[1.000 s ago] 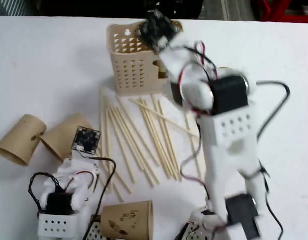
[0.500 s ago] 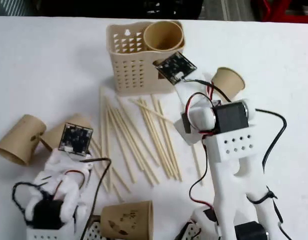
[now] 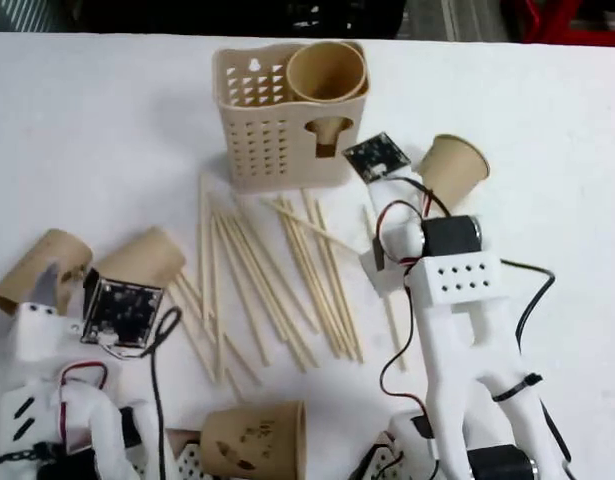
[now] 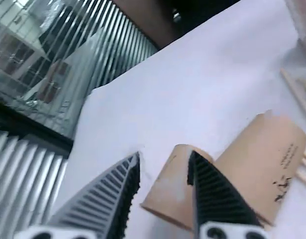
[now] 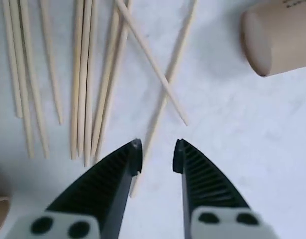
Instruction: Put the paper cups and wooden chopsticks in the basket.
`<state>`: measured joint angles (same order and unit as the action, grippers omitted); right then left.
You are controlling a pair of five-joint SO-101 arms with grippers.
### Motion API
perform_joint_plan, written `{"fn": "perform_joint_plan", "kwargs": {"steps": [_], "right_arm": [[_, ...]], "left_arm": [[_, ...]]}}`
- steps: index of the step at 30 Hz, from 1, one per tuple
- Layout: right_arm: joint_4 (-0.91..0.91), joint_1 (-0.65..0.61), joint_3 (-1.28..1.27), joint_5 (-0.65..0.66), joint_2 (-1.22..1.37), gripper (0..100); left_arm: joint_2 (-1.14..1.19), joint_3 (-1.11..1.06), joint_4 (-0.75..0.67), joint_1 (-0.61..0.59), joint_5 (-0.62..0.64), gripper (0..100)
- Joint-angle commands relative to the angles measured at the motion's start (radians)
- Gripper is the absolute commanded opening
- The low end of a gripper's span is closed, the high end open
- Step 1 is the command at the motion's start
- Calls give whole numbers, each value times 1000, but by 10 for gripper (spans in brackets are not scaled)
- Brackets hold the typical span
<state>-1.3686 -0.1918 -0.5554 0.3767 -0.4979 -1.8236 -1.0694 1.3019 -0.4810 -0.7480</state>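
The perforated beige basket (image 3: 272, 135) stands at the back with one paper cup (image 3: 327, 70) upright inside. Wooden chopsticks (image 3: 272, 270) lie scattered in front of it. Two cups (image 3: 27, 285) (image 3: 142, 260) lie on their sides at the left, another cup (image 3: 455, 165) at the right, and one more cup (image 3: 255, 440) near the front. My left gripper (image 4: 162, 172) is open, and the end of a lying cup (image 4: 170, 194) shows in its gap, with a second cup (image 4: 264, 162) beside it. My right gripper (image 5: 156, 151) is open just above the chopsticks (image 5: 88, 79), one stick (image 5: 165, 102) running between its tips.
Both arms rise from the table's front edge, the left arm (image 3: 67, 400) by the two left cups and the right arm (image 3: 457, 300) beside the chopsticks. In the right wrist view a lying cup (image 5: 279, 35) rests beyond the sticks. White table lies open at the far left.
The right arm drew back from the basket, leaving a cup inside, and came down toward the chopsticks. The left arm swung left toward the outer cup.
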Motion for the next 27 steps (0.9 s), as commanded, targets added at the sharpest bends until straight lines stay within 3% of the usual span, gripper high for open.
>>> {"fn": "perform_joint_plan", "kwargs": {"steps": [1,5,9,15,20,27], "right_arm": [[51,10,-20,-11,-27,112],[71,10,-32,-11,-27,112],[71,8,-35,-11,-25,112],[71,12,-35,-11,-25,112],[71,12,-37,-11,-25,112],[91,10,-61,-11,-25,112]], "left_arm": [[8,64,2,-142,-167,199],[10,61,2,-203,-308,199],[87,83,-11,-211,-354,199],[519,341,60,-205,-362,201],[849,494,146,-182,-499,270],[1086,503,114,-179,-701,295]]}}
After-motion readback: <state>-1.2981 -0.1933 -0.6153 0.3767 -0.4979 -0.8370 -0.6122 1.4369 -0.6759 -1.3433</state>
